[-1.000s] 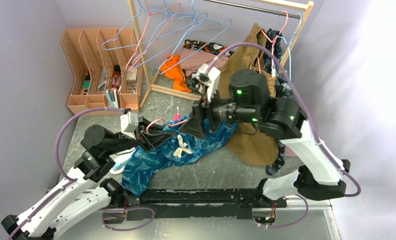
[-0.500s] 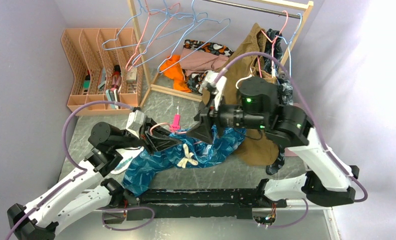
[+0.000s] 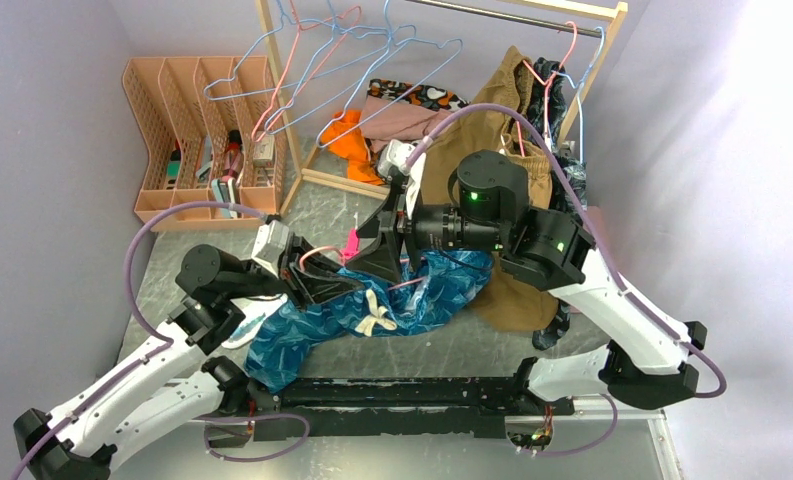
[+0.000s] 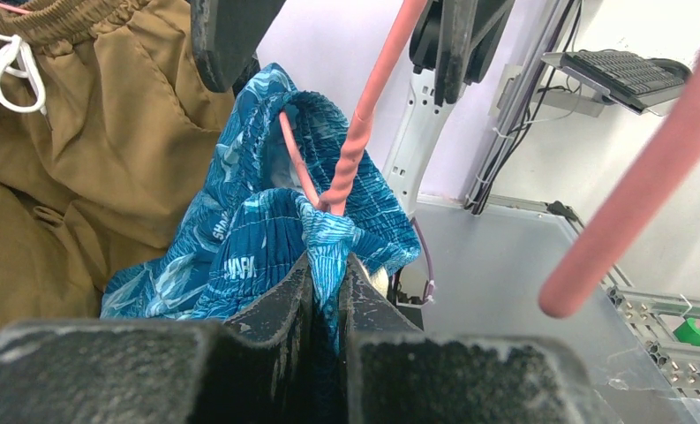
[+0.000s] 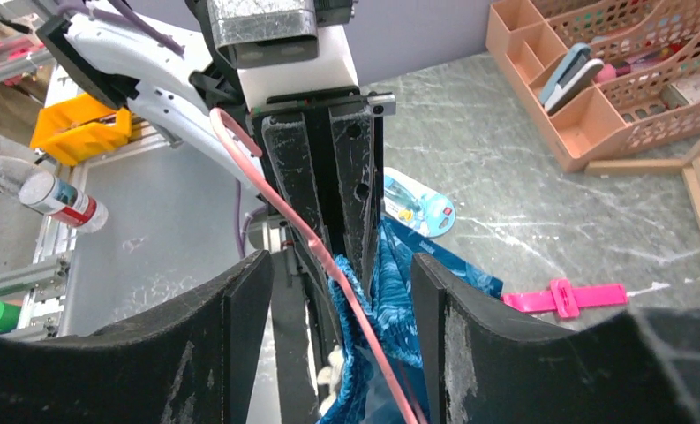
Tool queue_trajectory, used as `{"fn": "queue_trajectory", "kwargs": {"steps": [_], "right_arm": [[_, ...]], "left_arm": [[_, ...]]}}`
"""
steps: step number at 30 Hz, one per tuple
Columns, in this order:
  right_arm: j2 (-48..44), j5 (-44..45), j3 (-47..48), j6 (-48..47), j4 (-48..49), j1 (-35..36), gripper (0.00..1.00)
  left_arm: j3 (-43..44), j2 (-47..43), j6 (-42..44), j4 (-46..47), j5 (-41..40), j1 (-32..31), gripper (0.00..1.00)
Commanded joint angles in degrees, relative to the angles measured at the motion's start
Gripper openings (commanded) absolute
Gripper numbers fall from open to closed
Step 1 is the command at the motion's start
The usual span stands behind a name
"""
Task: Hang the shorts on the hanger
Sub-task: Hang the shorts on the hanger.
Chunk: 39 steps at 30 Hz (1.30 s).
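The right hand (image 5: 335, 269) has its fingers spread wide in front of the left hand (image 5: 330, 221), which pinches the shorts (image 5: 377, 300). The hanger (image 5: 280, 208) wire runs down between them. A pink clip (image 5: 562, 298) lies on the counter (image 5: 523, 194).

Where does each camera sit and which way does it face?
Top external: above, behind the robot, facing the clothes rack; left arm, right arm, left hand and right hand at the shorts.
Left wrist: on the left arm, looking along its shut fingers toward the right hand.
Right wrist: on the right arm, looking between its open fingers at the left hand.
Shared: both wrist views show shorts and pink hanger.
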Motion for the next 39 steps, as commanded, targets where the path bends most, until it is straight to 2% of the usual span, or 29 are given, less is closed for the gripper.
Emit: {"fn": "queue_trajectory", "kwargs": {"steps": [1,4,6,8,12,13,21,24,26,31,35,39], "right_arm": [[1.26,-2.42,-0.85,-1.31,4.87,0.20,0.61],[2.22,-4.38,-1.44,-1.69,5.83,0.28,0.59],[2.26,-3.97,-2.33,-1.65,6.77,0.38,0.52],[1.96,-3.52,-3.50,-1.57,7.88,0.52,0.41],[0.95,-3.21,-5.93,-1.28,10.20,0.46,0.05],[0.56,-2.49,-6.49,-1.17,10.79,0.46,0.00],[-4.90,7.55,-10.33,-1.37,13.99,0.46,0.00],[-5.55,8.83,-11.08,-1.35,13.95,0.47,0.00],[-6.02,9.28,-11.56,-1.15,13.93,0.47,0.00],[-7.25,10.03,-12.42,-0.67,14.40,0.46,0.00],[-8.10,12.02,-12.71,-0.53,13.81,0.48,0.00],[-10.26,15.60,-14.41,0.39,14.71,0.51,0.00]], "left_arm": [[0.67,-1.25,0.70,1.54,-0.49,0.03,0.07],[1.28,-1.18,0.29,0.50,-1.15,0.03,0.07],[1.83,-1.05,0.19,-0.16,-1.19,0.07,0.07],[2.05,-1.22,0.08,-0.89,-1.23,0.04,0.07],[2.29,-1.76,0.47,-2.75,-2.39,0.07,0.07],[2.40,-2.03,0.55,-3.38,-2.98,0.02,0.09],[1.90,-7.13,1.59,-9.01,-7.79,0.06,0.34],[1.44,-9.36,2.10,-10.87,-9.18,0.02,0.38],[1.33,-10.37,2.63,-12.38,-10.12,0.03,0.36],[2.22,-11.74,5.43,-17.18,-12.19,0.02,0.18],[3.77,-13.19,6.69,-19.78,-14.95,0.07,0.18],[5.75,-16.43,8.01,-23.03,-21.23,0.06,0.26]]}}
